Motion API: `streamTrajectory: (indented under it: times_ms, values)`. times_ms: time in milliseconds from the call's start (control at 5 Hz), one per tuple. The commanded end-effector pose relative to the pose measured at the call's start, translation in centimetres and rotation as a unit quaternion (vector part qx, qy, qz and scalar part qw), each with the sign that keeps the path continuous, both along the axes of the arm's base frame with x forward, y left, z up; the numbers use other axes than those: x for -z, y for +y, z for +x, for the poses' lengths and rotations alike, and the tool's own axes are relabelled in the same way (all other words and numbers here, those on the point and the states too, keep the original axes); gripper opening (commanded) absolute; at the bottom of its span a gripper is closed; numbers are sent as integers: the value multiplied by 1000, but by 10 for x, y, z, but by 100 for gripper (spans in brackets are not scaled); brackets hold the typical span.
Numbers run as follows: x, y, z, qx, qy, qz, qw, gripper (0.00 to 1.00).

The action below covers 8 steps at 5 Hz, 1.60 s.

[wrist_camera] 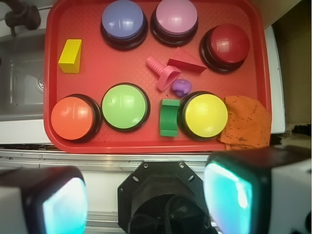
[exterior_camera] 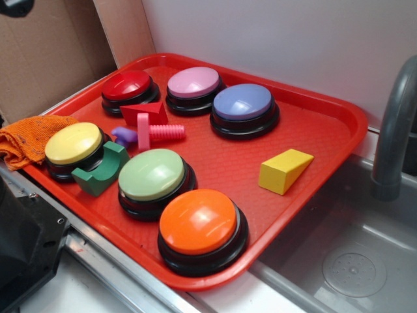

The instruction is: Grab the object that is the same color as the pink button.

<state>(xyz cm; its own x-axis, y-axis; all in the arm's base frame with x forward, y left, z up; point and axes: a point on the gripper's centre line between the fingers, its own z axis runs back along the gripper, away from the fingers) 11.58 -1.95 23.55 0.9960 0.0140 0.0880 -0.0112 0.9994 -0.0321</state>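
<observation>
The pink toy bolt [exterior_camera: 156, 131] [wrist_camera: 161, 73] is glossy moulded plastic with a flat rectangular head and a ribbed, threaded shaft. It lies on its side on a red plastic tray [exterior_camera: 326, 140] [wrist_camera: 92, 63] with a finely pebbled floor and a raised rim. In the exterior view its long axis runs left to right, head to the left, shaft tip pointing right toward the lavender-blue button [exterior_camera: 244, 104] [wrist_camera: 124, 20]. The head sits just beside a red triangular block [exterior_camera: 144, 112] [wrist_camera: 187, 62] and a small purple piece [exterior_camera: 124, 135] [wrist_camera: 181, 87]. The pink button [exterior_camera: 193, 85] [wrist_camera: 176, 17], a smooth pale dome on a black base, stands behind it in the back row.

The gripper [wrist_camera: 146, 195] appears mainly in the wrist view, high above the near edge of the tray. Its jaws are spread wide apart, holding and touching nothing; both fingers [wrist_camera: 53, 200] are blurred.
</observation>
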Motion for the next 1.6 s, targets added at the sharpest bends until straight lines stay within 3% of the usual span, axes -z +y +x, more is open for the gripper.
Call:
streamTrajectory:
  times_ms: [0, 200, 600, 1000, 1200, 1400]
  values:
    - [0, 0, 0, 0, 0, 0, 1000, 100]
    - [15, 4, 18, -69, -39, -10, 997, 100]
    - [60, 20, 68, -197, -72, 16, 978, 100]
    - [112, 37, 96, -276, -73, 50, 957, 100]
    - [141, 39, 107, -263, -91, 4, 960, 100]
    - [158, 42, 111, -254, -79, 12, 964, 100]
